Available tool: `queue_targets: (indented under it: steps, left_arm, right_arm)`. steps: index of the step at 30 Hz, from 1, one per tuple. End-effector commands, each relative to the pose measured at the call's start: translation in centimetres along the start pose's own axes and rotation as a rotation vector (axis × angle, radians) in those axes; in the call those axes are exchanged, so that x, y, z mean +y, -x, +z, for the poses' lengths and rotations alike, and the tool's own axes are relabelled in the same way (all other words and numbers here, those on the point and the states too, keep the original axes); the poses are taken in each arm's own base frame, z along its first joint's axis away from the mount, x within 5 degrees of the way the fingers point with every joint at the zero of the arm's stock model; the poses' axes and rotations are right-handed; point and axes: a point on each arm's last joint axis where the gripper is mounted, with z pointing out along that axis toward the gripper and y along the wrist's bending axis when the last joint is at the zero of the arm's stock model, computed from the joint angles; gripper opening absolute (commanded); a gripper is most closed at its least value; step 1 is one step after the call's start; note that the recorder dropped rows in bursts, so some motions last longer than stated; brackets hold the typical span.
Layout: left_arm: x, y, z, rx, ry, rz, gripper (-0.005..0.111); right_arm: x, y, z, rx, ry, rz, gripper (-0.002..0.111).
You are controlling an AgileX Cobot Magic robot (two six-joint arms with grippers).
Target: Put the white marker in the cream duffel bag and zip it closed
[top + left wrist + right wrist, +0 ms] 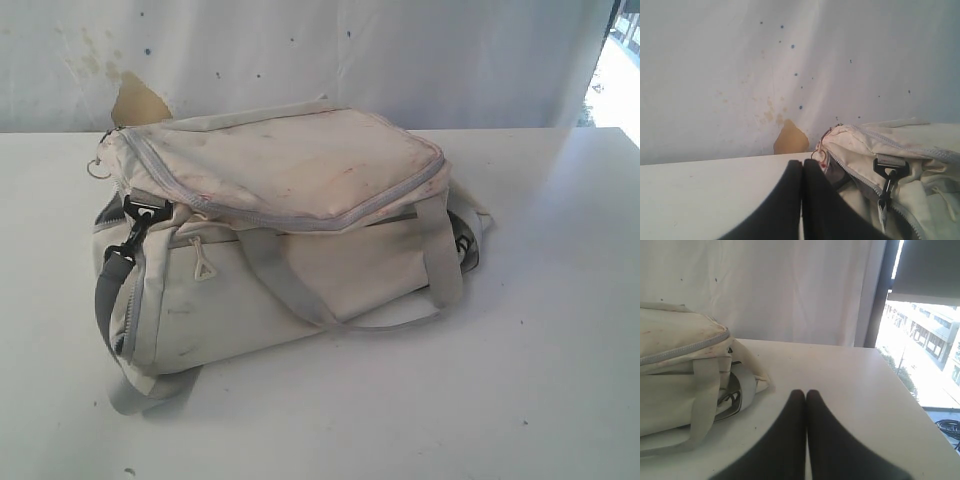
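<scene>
White, matte tabletop filled the foreground, flecked with a few dark specks, and behind it hung a pale, creased backdrop spotted with blue dots and yellowish stains. A torn tan patch showed where the backdrop met the table.

On the table lay the cream duffel bag, soft and slumped, its fabric grubby with faint reddish and grey smudges. Its top flap lay down flat over the body, edged by a grey zipper that curved round the corners; whether that zipper was drawn fully shut could not be told. Flat grey webbing handles looped down the front panel onto the table. At the bag's left end in the exterior view, a glossy black clip joined a grey shoulder strap, with a small metal ring above it. A pale zip pull hung on the front.

The left gripper had its smooth black fingers pressed together with nothing between them, seen near the clip end of the bag; contact with the fabric could not be judged. The right gripper likewise had its fingers closed against each other, empty, over bare table and apart from the bag's other end. A bright window lay beyond.
</scene>
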Motion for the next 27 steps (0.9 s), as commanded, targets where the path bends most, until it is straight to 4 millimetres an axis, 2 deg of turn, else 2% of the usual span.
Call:
queue_targets:
  steps: [1,14,20,27]
  left_arm:
    - [-0.04,-0.10,-0.02,-0.004,-0.005,-0.005,0.000]
    - [-0.02,0.06,-0.02,-0.021,0.000,0.020,0.000]
    - [0.28,0.08,-0.03,-0.024,0.053,-0.052,0.000]
    - [0.50,-0.32,-0.04,0.019,0.090,-0.059,0.000]
  right_arm:
    - [-0.01,-0.16,-0.01,0.003,-0.005,0.002,0.000]
    - [-0.01,-0.16,-0.01,0.003,-0.005,0.002,0.000]
    - [-0.01,-0.16,-0.01,0.003,-0.005,0.002,0.000]
    - [-0.01,-0.16,-0.01,0.003,-0.005,0.002,0.000]
